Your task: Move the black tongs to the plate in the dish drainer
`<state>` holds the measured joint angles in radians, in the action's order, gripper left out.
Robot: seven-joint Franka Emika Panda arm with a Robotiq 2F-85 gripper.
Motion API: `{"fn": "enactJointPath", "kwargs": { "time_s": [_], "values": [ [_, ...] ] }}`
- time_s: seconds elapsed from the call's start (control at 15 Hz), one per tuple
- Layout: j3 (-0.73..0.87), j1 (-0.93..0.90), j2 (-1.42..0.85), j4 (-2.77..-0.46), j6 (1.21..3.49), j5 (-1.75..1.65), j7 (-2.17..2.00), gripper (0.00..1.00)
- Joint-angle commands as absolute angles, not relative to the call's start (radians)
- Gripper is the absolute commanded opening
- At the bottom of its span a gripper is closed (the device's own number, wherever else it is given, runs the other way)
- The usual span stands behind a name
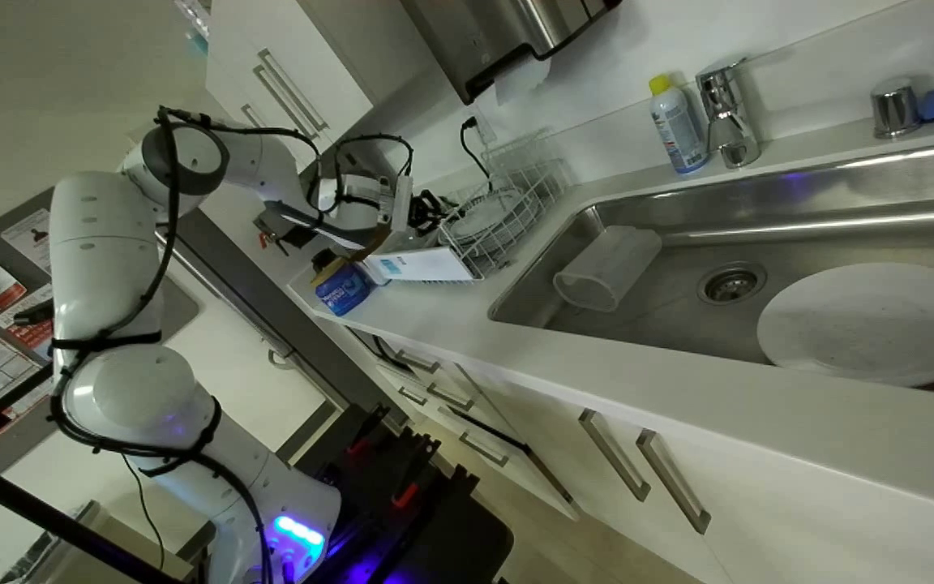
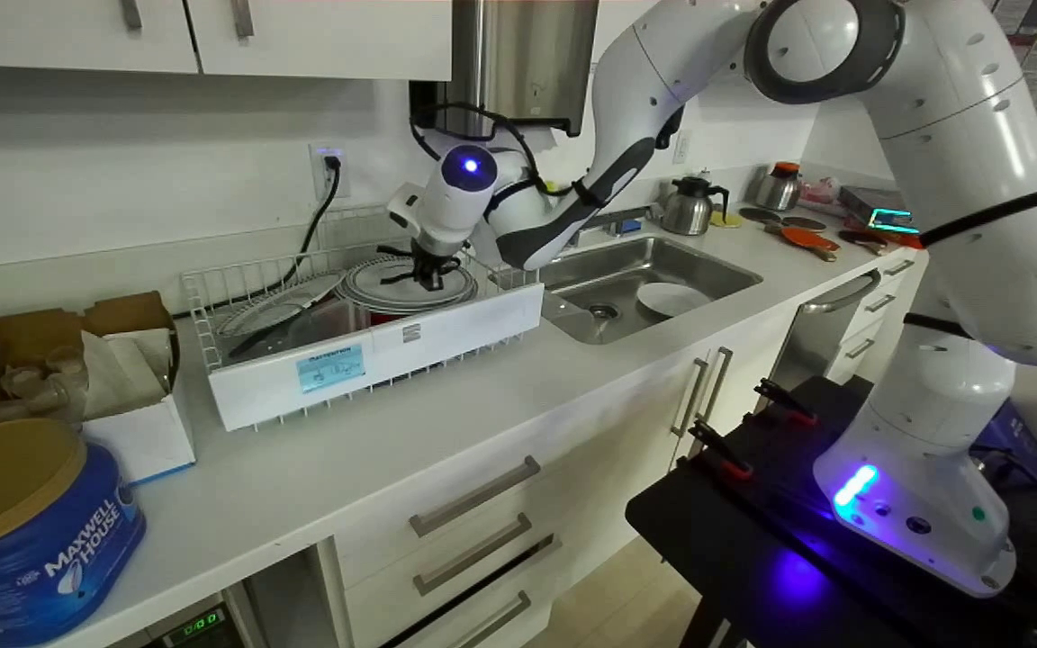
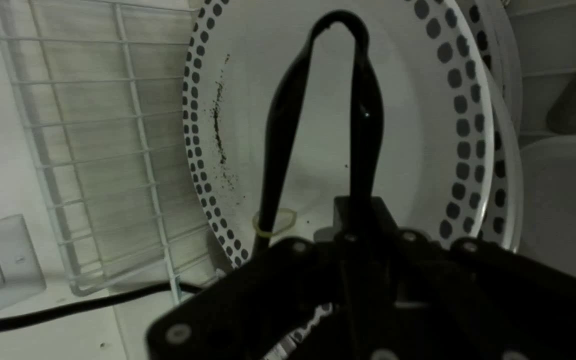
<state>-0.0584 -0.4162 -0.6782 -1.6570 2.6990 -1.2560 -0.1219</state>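
Black tongs (image 3: 367,112), one leg clamped in my gripper (image 3: 362,215), above the plate (image 3: 324,130) in the dish drainer (image 3: 139,116) left of the sink (image 1: 807,243): carrying looks done, release remaining.

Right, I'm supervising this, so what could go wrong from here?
The gripper seems to hold the tongs by just one leg, so they may twist or slip off the plate. The yellow loop on the other leg might catch at release. The cord runs past the drainer and might snag.
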Motion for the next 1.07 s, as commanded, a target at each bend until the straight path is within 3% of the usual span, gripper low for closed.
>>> {"fn": "enactJointPath", "kwargs": {
  "time_s": [0.0,0.07,0.13,0.27,0.73,0.8,1.0],
  "values": [
    [-0.083,-0.385,-0.721,-1.601,2.703,-1.247,-0.123,0.02],
    [-0.086,-0.381,-0.727,-1.595,2.703,-1.242,-0.117,0.02],
    [-0.094,-0.373,-0.733,-1.59,2.704,-1.232,-0.105,0.34],
    [-0.101,-0.368,-0.739,-1.584,2.703,-1.22,-0.1,0.41],
    [-0.109,-0.39,-0.697,-1.637,2.734,-1.24,-0.148,0.94],
    [-0.103,-0.402,-0.677,-1.653,2.737,-1.259,-0.178,0.99],
    [-0.08,-0.445,-0.6,-1.711,2.721,-1.338,-0.294,1.0]
  ]
}}
